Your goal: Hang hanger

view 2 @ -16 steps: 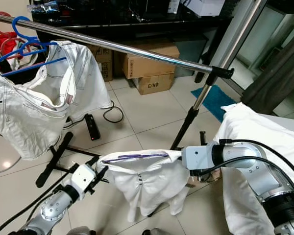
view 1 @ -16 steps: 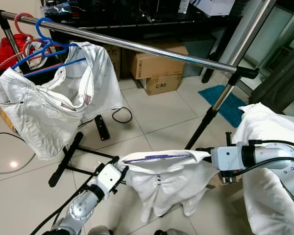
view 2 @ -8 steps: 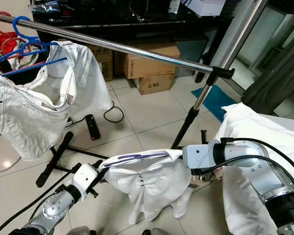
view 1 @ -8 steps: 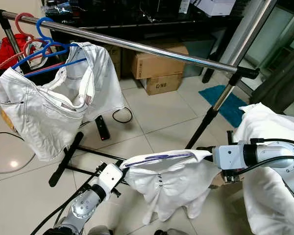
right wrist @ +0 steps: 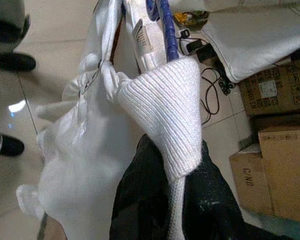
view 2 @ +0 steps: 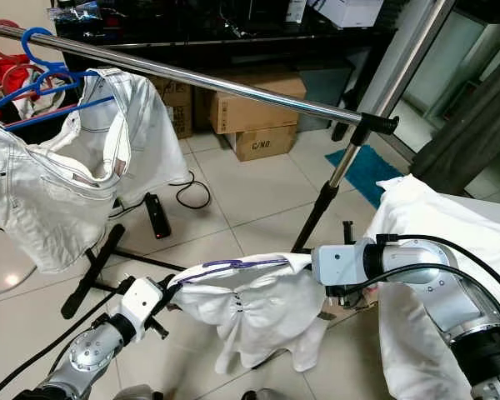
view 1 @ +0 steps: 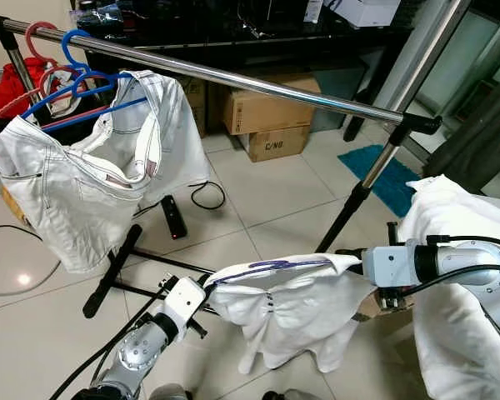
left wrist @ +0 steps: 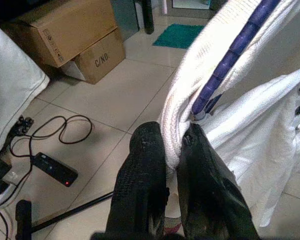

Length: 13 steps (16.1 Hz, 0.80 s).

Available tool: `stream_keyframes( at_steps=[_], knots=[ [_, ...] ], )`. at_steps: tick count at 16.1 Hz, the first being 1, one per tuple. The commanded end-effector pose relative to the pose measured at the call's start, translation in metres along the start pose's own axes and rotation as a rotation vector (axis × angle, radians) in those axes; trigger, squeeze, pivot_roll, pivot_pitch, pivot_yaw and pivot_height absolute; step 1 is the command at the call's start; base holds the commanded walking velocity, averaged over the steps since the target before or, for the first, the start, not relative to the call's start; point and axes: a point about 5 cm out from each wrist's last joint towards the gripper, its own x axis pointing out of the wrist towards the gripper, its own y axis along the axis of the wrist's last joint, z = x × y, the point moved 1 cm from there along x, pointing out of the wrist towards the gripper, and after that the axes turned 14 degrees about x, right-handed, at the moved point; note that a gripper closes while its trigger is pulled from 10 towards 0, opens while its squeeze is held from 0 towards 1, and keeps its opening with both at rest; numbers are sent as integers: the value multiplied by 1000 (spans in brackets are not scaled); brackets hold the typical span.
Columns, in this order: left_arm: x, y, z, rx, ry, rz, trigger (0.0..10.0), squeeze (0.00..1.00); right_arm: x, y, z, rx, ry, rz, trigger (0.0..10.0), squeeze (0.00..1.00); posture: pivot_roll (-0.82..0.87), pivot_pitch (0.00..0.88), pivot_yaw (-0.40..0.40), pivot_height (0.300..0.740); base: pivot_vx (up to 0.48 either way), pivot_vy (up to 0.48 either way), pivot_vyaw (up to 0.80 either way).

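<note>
A white knitted top (view 1: 287, 312) hangs on a purple hanger (view 1: 271, 266), held level between my two grippers, low over the tiled floor. My left gripper (view 1: 205, 288) is shut on the top's left shoulder; in the left wrist view its fingers (left wrist: 147, 165) pinch the white fabric beside the purple hanger (left wrist: 230, 55). At the right shoulder my right gripper (view 1: 356, 265) is shut on the knit (right wrist: 172, 107). The chrome rail (view 1: 258, 82) runs well above and beyond the top. White denim shorts (view 1: 83, 179) hang from a blue hanger (view 1: 79, 83) at the rail's left end.
Red hangers (view 1: 35, 35) sit at the rail's far left. The rack's slanted post (view 1: 362, 187) and black foot (view 1: 108, 271) stand ahead of me. Cardboard boxes (view 1: 267, 112), a cable and a power strip (view 1: 173, 218) and a teal mat (view 1: 387, 175) lie beyond. A white fabric pile (view 1: 454, 275) is at the right.
The lower part of the white top has swung a little from side to side. Both grippers hold almost the same place, still shut on its shoulders.
</note>
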Motion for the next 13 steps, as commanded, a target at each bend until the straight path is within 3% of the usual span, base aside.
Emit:
stream_keyframes(
  at_steps=[1, 4, 6, 10, 13],
  knots=[
    [2, 3, -4, -20, 32, 22, 0, 0, -11, -8, 11, 79, -74, 17, 0, 0, 94, 29, -99, 740, 0, 0, 0],
    [-2, 0, -6, -37, 55, 18, 0, 0, -21, -22, 14, 170, -96, 2, 0, 0, 93, 28, -97, 740, 0, 0, 0],
    [-7, -4, -9, -62, 75, 4, 0, 0, -28, -30, 17, 169, -99, -40, 0, 0, 95, 29, -97, 740, 0, 0, 0],
    [-6, -2, -20, -134, 130, 30, 0, 0, -20, -33, 13, -21, -50, -126, 0, 0, 100, 35, -101, 740, 0, 0, 0],
    [4, 12, -23, -220, 136, 112, 0, 0, -1, -10, 15, -188, -86, -57, 0, 0, 103, 40, -103, 740, 0, 0, 0]
  ],
)
